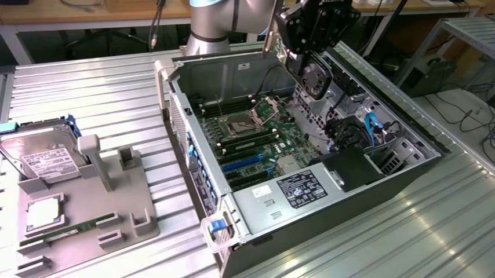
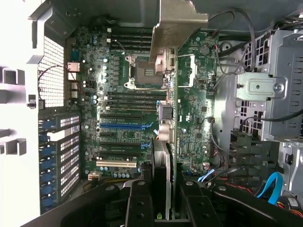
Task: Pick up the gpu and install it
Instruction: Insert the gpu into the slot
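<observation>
Ribbed metal table (image 1: 93, 87) carries an open PC case (image 1: 348, 231) and, near it on the exterior view's left, a grey parts fixture (image 1: 127, 223) w/ HDD.

Ribbed metal table (image 1: 93, 87) lies below the pincer (image 1: 309, 55) and spreads to both sides, with glare on the ribs nearest the camera. Behind the pincer stands a wooden bench (image 1: 85, 13) on white legs. Off to the exterior view's right of the pincer are an aluminium rack (image 1: 464, 32) and grey floor (image 1: 452, 107) with loose black cables (image 1: 472, 119).
</observation>
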Available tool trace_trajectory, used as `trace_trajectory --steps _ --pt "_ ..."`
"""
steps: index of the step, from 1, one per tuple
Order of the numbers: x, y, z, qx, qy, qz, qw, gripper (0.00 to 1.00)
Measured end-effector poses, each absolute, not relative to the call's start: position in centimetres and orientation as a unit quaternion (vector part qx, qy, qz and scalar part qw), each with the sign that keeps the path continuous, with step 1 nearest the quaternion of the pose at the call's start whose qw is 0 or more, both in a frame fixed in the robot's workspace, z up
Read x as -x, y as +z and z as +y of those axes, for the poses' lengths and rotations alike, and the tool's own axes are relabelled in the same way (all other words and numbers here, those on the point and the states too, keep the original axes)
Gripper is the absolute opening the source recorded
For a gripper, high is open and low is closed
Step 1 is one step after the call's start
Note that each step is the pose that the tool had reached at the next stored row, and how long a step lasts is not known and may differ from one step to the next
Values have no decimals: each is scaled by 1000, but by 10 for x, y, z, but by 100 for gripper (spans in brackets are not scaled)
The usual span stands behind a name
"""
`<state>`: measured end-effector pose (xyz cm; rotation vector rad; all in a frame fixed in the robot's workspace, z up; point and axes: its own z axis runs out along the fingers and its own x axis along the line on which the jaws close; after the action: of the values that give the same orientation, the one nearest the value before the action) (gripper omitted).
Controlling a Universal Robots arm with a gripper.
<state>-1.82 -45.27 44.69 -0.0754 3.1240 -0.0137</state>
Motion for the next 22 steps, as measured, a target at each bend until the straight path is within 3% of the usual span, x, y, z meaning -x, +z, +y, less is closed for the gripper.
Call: trace_trajectory --steps 22 --pt "19 447 -453 84 -4 996 9 27"
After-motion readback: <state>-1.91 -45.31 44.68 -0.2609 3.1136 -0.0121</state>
